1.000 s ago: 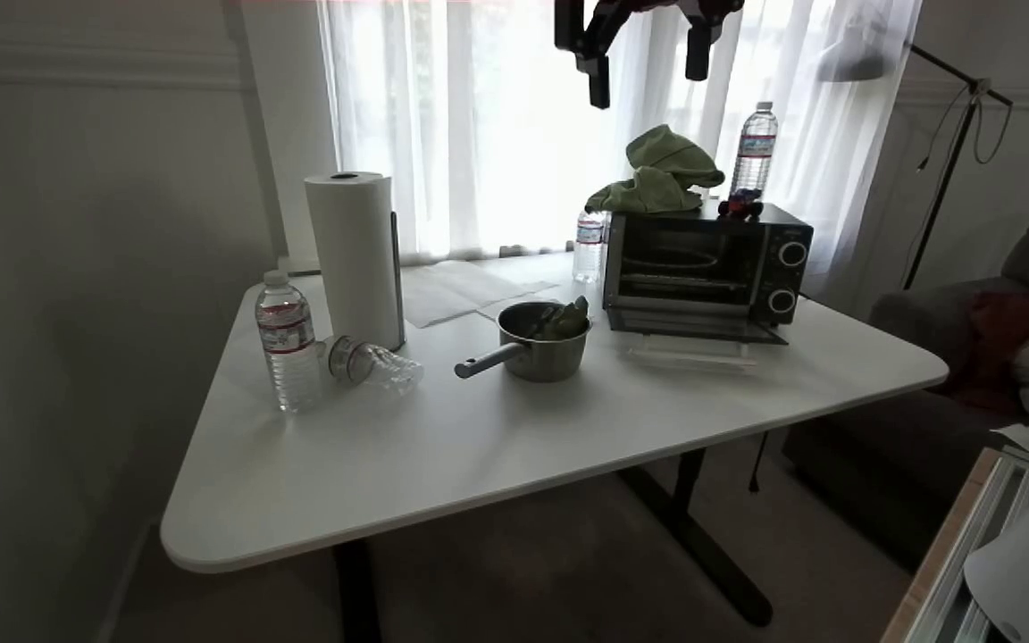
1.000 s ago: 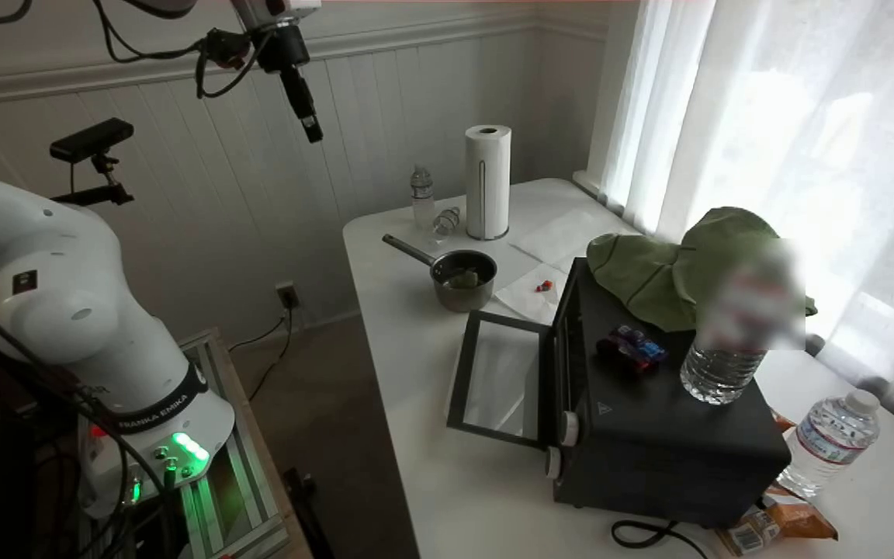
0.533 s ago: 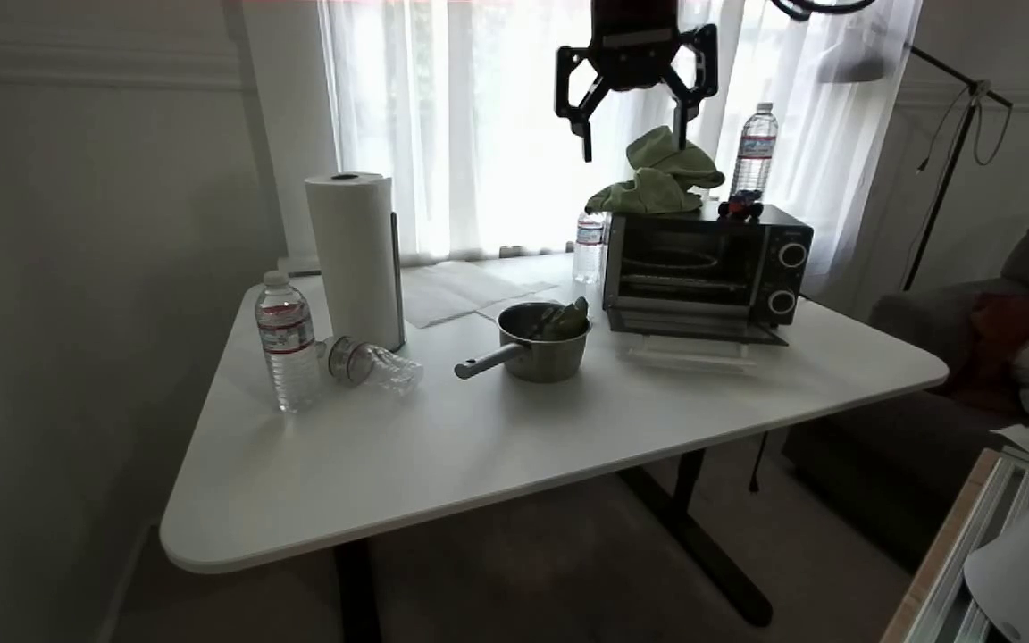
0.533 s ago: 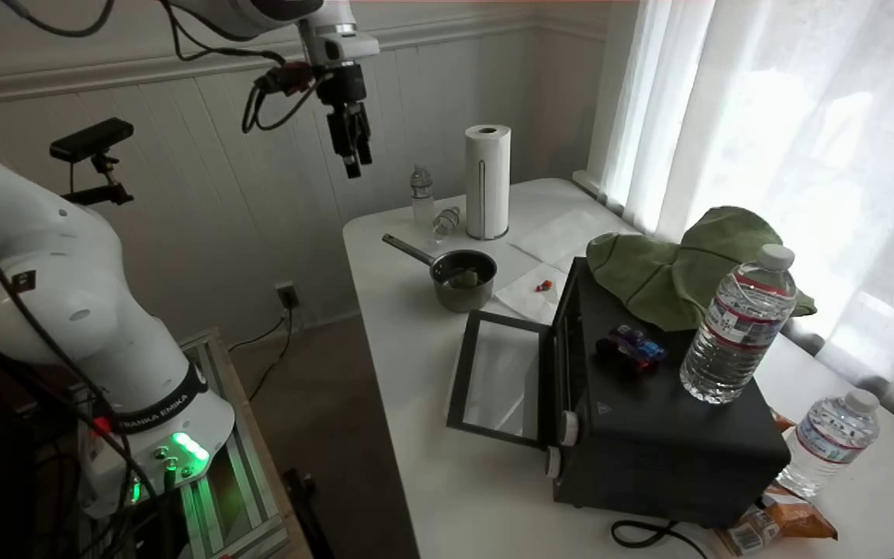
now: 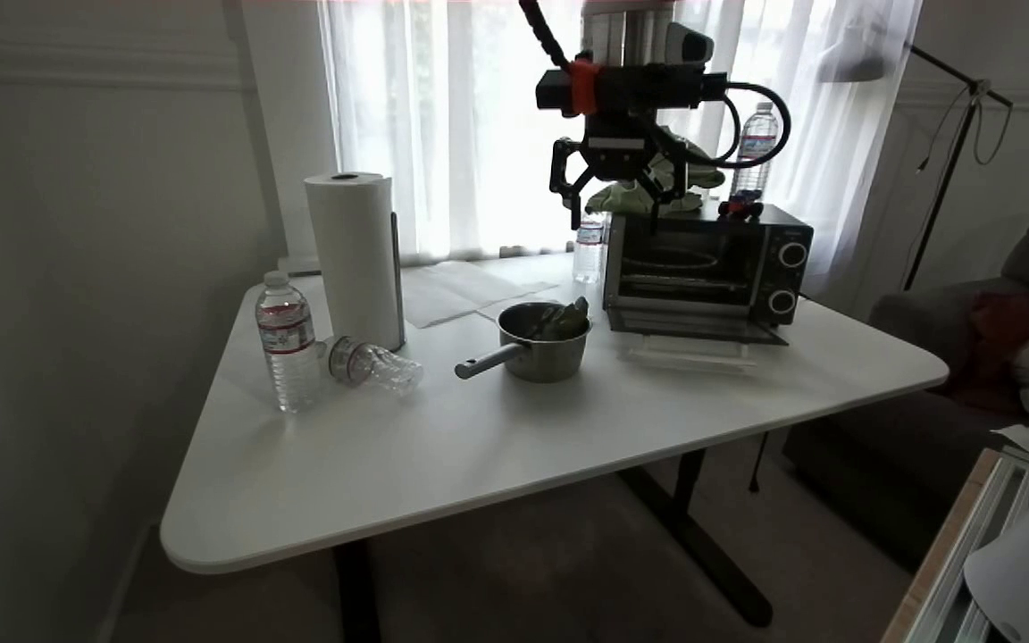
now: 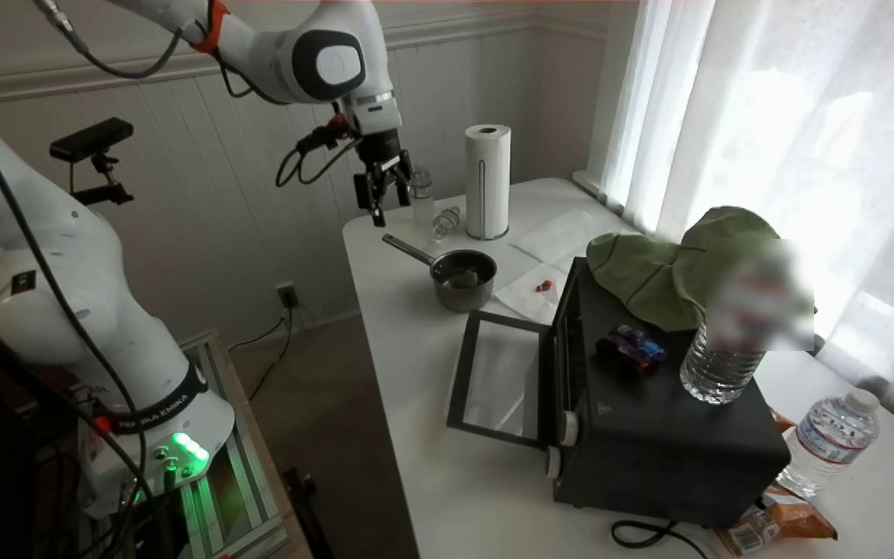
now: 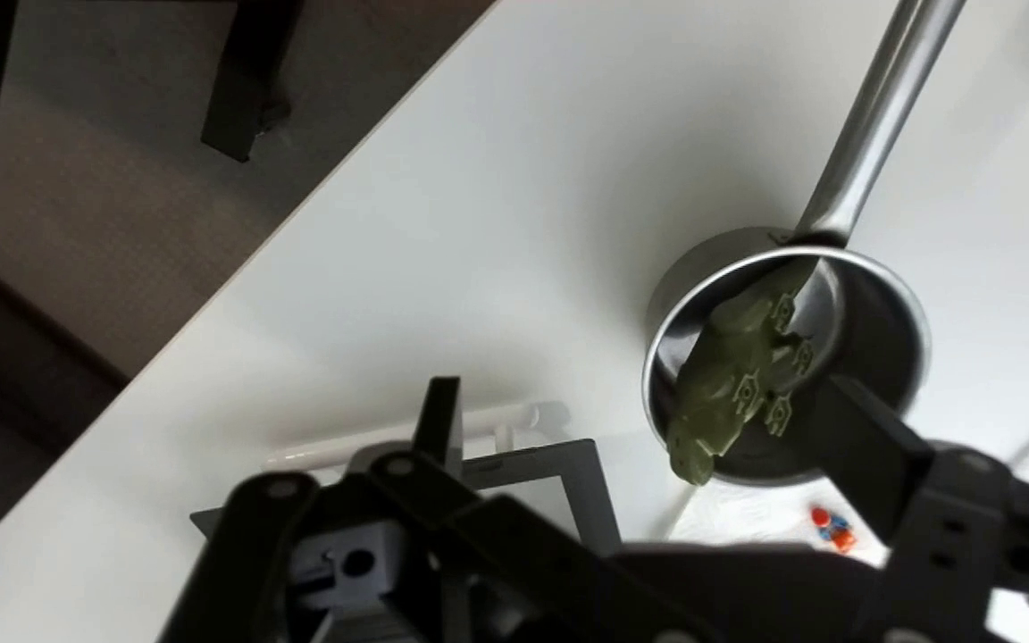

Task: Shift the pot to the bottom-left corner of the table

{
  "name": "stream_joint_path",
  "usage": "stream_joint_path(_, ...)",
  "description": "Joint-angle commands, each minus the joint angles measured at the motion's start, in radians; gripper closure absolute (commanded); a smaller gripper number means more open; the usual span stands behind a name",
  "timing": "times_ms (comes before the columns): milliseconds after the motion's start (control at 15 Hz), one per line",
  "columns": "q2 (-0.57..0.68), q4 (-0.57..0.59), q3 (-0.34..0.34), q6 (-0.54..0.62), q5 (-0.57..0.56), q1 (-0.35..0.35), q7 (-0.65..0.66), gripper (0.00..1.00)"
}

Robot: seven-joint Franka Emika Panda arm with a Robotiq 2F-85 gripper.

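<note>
at left in an exterior view, the near corner of the table is likely my goal. rightward: a standing bottle, a roll, a lying bottle, then the pot, handle pointing left, a green thing inside. up and right of it hangs my gripper, jaws apart, nothing between; the oven comes last. i judge this the approach; next i should descend and close on the handle.

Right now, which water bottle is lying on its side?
The crumpled-looking bottle beside the paper towel roll; it lies on the white table, while the other bottles in view stand upright.
</note>
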Motion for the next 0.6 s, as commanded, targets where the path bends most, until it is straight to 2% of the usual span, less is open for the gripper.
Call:
stream_joint_path(0, 0.012, -0.006, -0.032, 0.006, -0.008, 0.027, 0.009, 0.0)
stream_joint_path(400, 0.015, 0.001, -0.036, 0.006, -0.007, 0.032, 0.006, 0.0)
stream_joint_path(533, 0.066, -0.005, -0.052, 0.055, 0.022, 0.029, -0.006, 0.0)
